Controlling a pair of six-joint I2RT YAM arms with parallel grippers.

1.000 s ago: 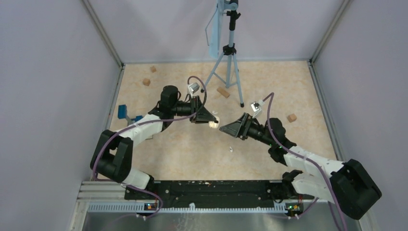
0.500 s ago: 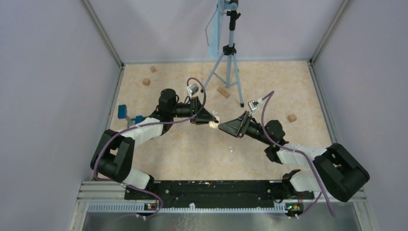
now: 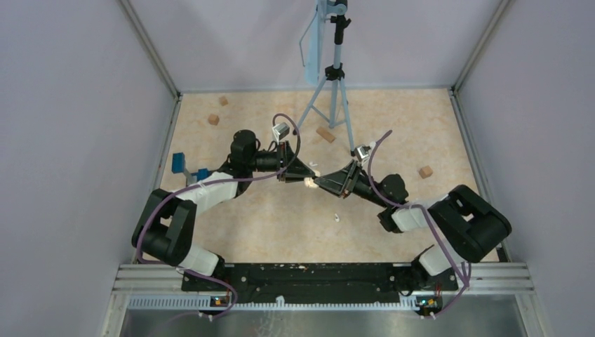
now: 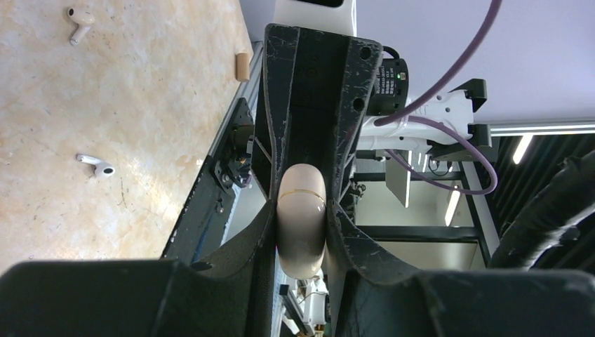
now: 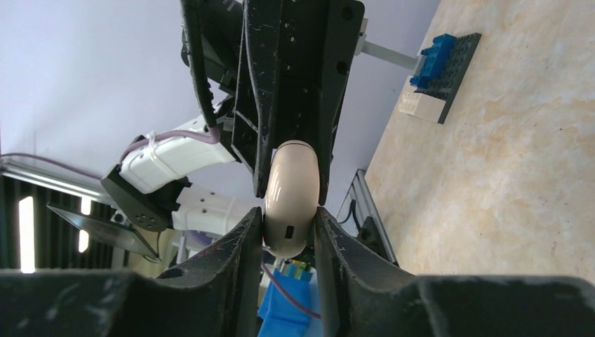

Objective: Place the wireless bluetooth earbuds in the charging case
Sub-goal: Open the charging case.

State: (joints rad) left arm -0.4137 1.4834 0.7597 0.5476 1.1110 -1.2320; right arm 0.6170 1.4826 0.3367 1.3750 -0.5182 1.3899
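The left gripper [image 4: 302, 242] jaws are closed on the charging case [image 4: 301, 203], and the right gripper [image 5: 289, 228] jaws pinch its other end, mid-frame, above the table [image 4: 154, 84]. Its lid looks shut. 2 earbuds [image 4: 96, 166] lie mid-table, so I judge opening and inserting are both left

Black-and-white arms [image 3: 214, 184], purple cables [image 4: 451, 74] — black fingers [image 4: 235, 247]

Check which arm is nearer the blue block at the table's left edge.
Left. The left arm runs just beside the blue block; the right arm is far across the table, beyond the charging case.
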